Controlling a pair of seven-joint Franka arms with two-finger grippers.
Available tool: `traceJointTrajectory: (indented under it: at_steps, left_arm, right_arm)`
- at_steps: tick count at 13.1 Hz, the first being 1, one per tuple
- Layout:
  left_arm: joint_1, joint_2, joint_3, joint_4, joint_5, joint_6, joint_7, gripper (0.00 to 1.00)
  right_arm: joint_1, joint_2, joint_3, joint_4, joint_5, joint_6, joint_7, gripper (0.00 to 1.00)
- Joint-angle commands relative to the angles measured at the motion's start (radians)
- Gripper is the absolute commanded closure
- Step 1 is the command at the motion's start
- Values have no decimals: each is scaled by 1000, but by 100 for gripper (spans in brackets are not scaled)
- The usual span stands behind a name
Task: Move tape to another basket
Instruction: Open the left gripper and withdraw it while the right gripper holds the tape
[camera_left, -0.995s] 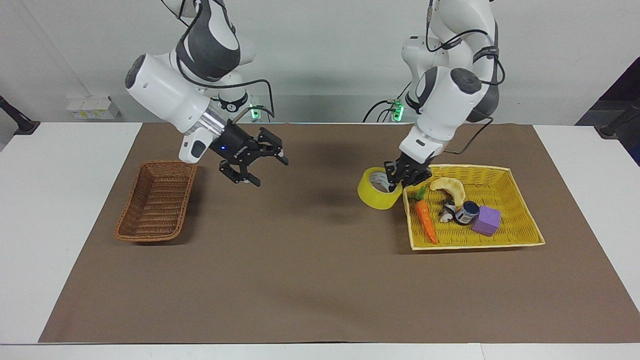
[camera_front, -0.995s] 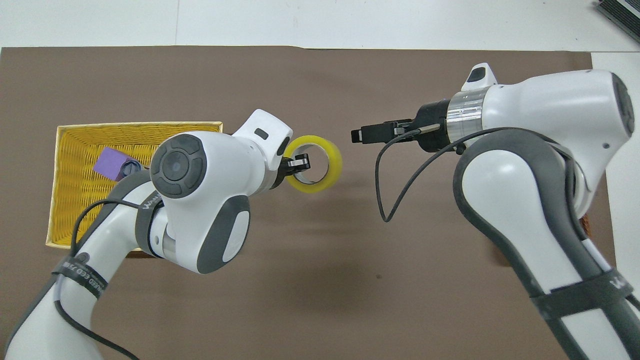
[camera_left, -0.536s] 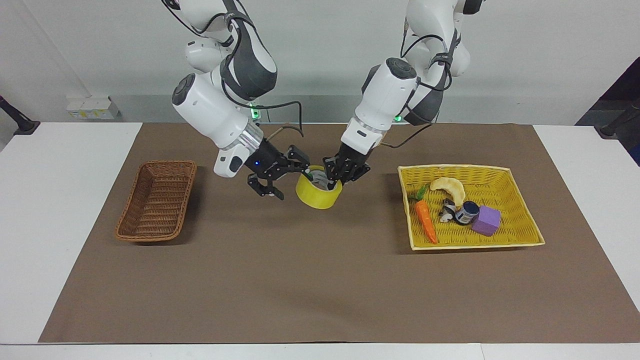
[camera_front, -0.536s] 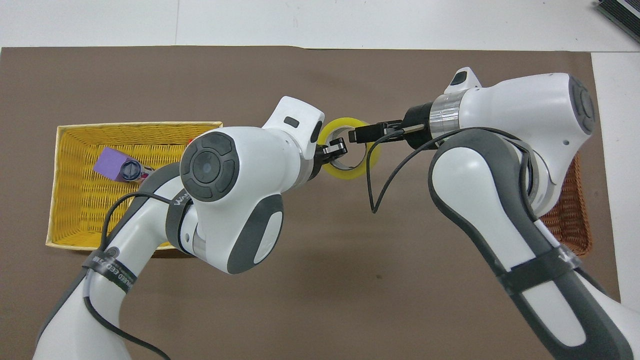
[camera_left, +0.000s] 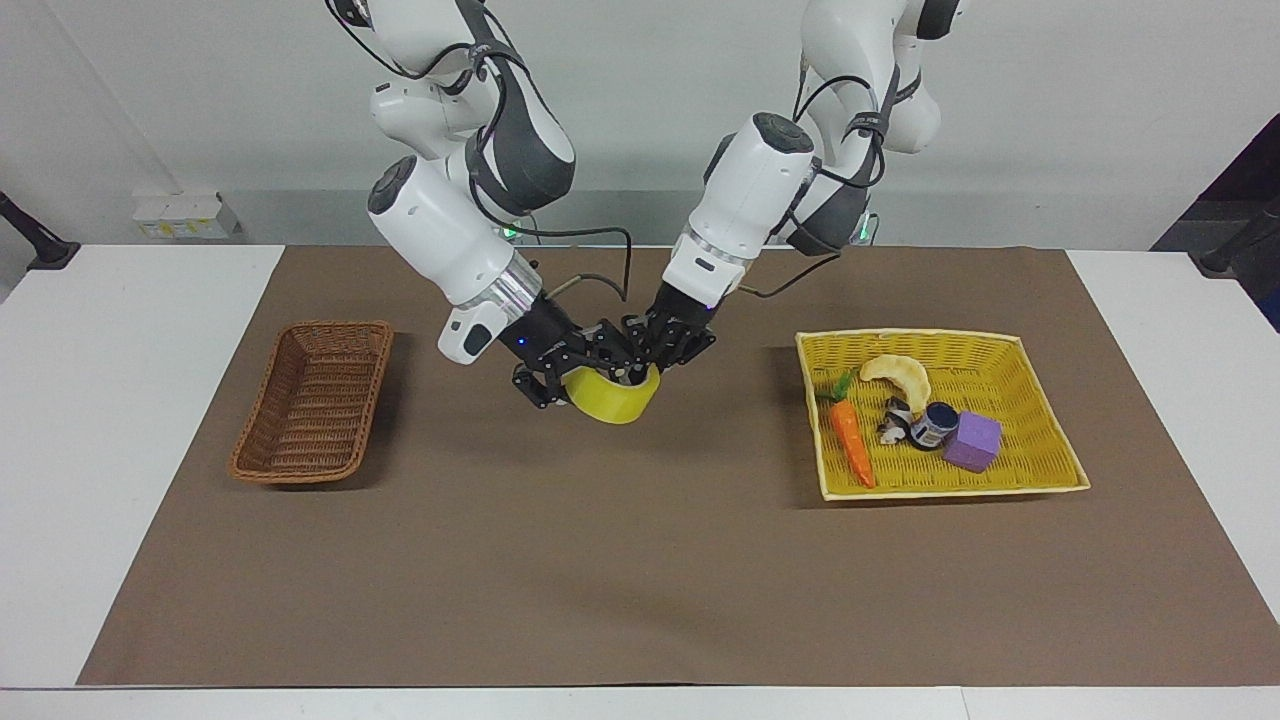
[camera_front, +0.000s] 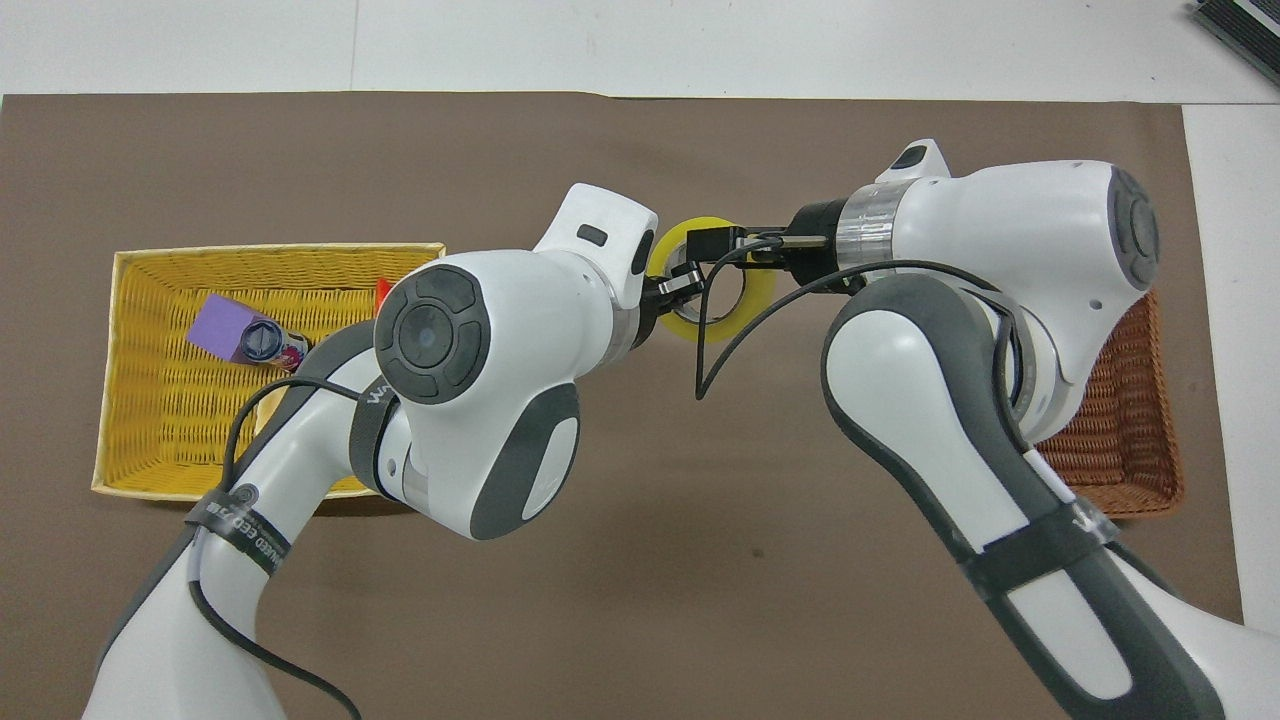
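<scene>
The yellow tape (camera_left: 612, 400) hangs well above the brown mat, between the two baskets. My left gripper (camera_left: 652, 366) is shut on the tape's rim on the side toward the yellow basket; in the overhead view it (camera_front: 683, 290) sits at the roll's core. My right gripper (camera_left: 568, 372) is at the tape's other side, its fingers open around the rim, and shows over the tape (camera_front: 757, 290) in the overhead view (camera_front: 712, 243). The dark brown wicker basket (camera_left: 315, 400) stands empty at the right arm's end of the table (camera_front: 1120, 420).
The flat yellow basket (camera_left: 940, 336) at the left arm's end holds a carrot (camera_left: 853, 442), a banana, a small jar (camera_left: 935, 424) and a purple cube (camera_left: 973, 441). Its rim also shows in the overhead view (camera_front: 280, 248).
My left gripper carried the tape from beside the yellow basket to the middle of the mat. My right gripper moved in from near the brown basket and now reaches the tape's rim.
</scene>
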Motion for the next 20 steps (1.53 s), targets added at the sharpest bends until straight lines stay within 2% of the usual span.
traceJointTrajectory:
  at_steps: [1, 2, 4, 7, 11, 14, 16, 18, 20]
  left_arm:
    - [-14, -7, 2, 17, -13, -9, -1, 92]
    - [-13, -10, 2, 17, -13, -19, 5, 64]
    - [-11, -21, 7, 16, -4, -39, 11, 0]
    - [15, -74, 16, 13, 8, -126, 28, 0]
    - [128, -171, 16, 4, 13, -398, 190, 0]
    - [213, -203, 17, 4, 134, -538, 342, 0]
    - [278, -202, 16, 4, 189, -544, 488, 0]
    - [367, -196, 16, 7, 206, -544, 662, 0]
    - [429, -191, 16, 17, 279, -530, 802, 0]
  right_arm:
    - [-1, 14, -1, 5, -17, 22, 50, 100]
    - [1, 12, -3, 5, -17, 19, 50, 100]
    - [1, 11, -3, 3, -26, 4, 50, 100]
    - [1, 9, -3, 3, -56, -41, 52, 100]
    - [1, 5, -4, 5, -135, -99, 67, 100]
    - [-1, 3, -4, 5, -207, -134, 93, 100]
    - [-1, 1, -6, 5, -235, -156, 95, 100]
    - [-2, 1, -8, 5, -322, -183, 99, 100]
    - [-11, 0, -11, 6, -362, -211, 140, 100]
